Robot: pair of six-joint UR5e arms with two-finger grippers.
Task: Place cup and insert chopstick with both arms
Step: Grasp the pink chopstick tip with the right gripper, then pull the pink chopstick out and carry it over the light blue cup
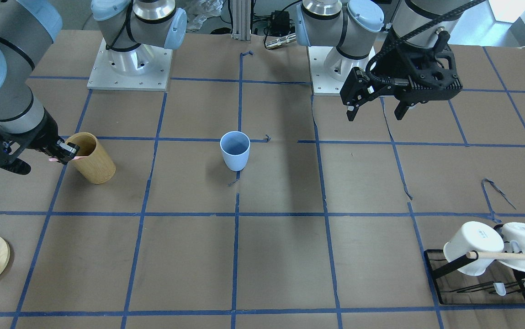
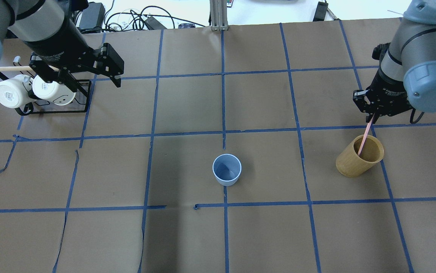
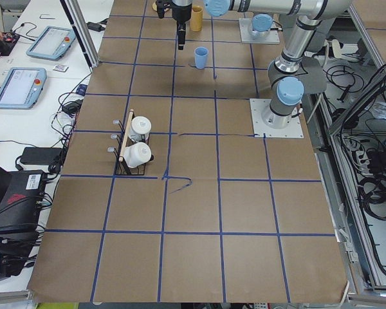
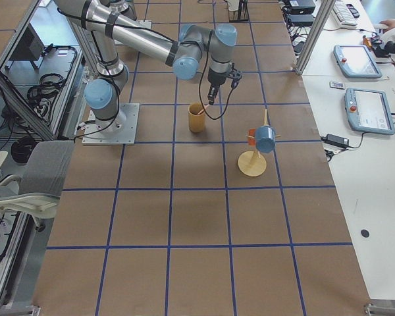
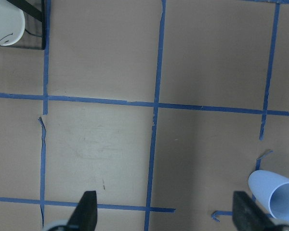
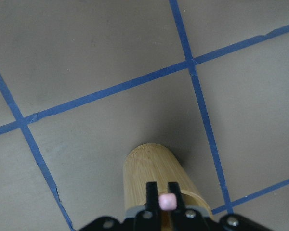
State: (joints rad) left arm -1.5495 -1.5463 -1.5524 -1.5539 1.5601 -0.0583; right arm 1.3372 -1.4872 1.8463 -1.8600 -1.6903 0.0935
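Blue cup (image 2: pixel 227 169) upright at mid-table on a blue tape line, well apart from both arms. Right gripper (image 2: pixel 372 116): jaws narrow, pinching the pink chopstick (image 2: pixel 365 139) at its top end. Its lower end dips into the bamboo holder (image 2: pixel 359 156), depth unclear. Left gripper (image 1: pixel 375 112): jaws wide, empty, above bare table near the mug rack (image 2: pixel 56 112)

two white mugs (image 1: pixel 472 247) hang tilted on a black wire rack (image 1: pixel 448 266).
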